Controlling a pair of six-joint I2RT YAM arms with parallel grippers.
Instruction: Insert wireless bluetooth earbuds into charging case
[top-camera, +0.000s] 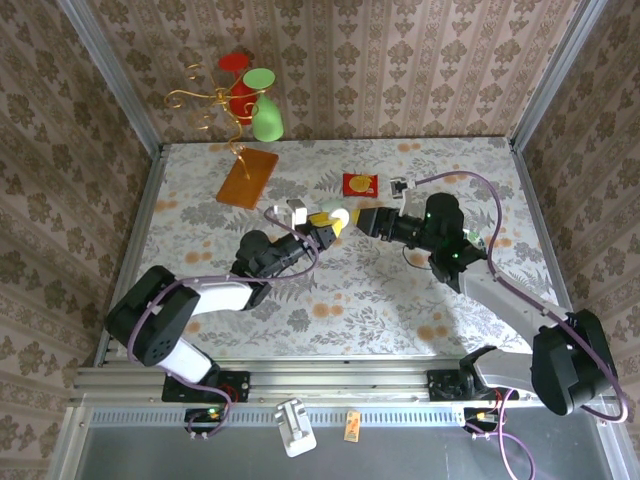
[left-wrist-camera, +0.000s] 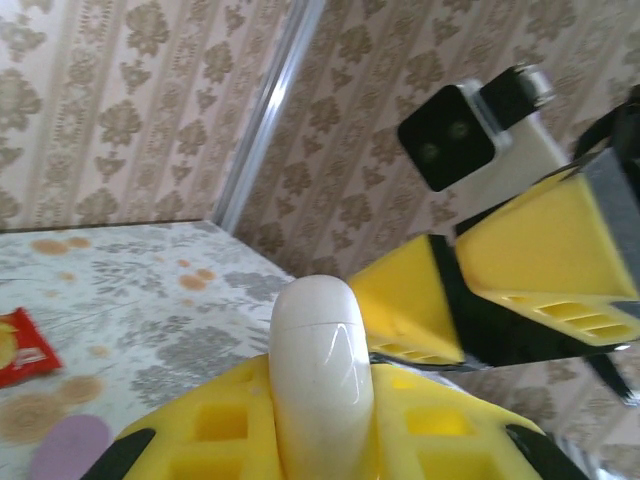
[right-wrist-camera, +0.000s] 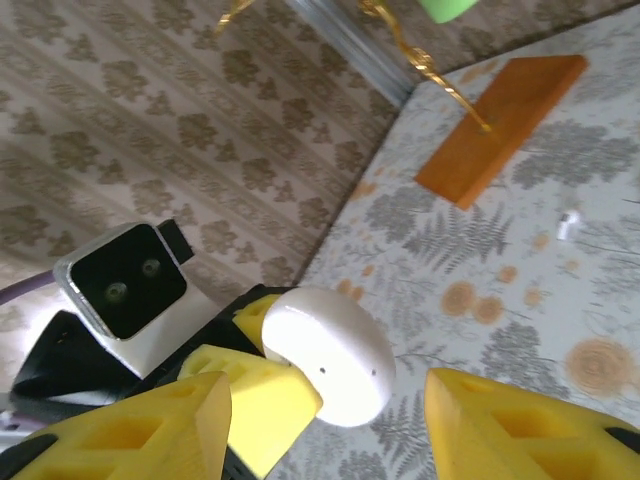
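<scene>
A white pebble-shaped charging case (top-camera: 341, 217) (left-wrist-camera: 318, 350) (right-wrist-camera: 326, 357) is held above the table, lid closed, with my left gripper (top-camera: 327, 227) (left-wrist-camera: 325, 400) shut on it between yellow fingers. My right gripper (top-camera: 364, 220) (right-wrist-camera: 335, 440) faces it from the right, open, its fingers (left-wrist-camera: 405, 305) spread on either side of the case and not touching it. A tiny pale earbud (right-wrist-camera: 568, 222) lies on the floral table near the orange board.
An orange board (top-camera: 247, 178) (right-wrist-camera: 500, 125) carries a gold wire stand with red and green cups (top-camera: 250, 100) at the back left. A red packet (top-camera: 358, 184) (left-wrist-camera: 20, 345) lies behind the grippers. A lilac rounded object (left-wrist-camera: 65, 445) sits on the table.
</scene>
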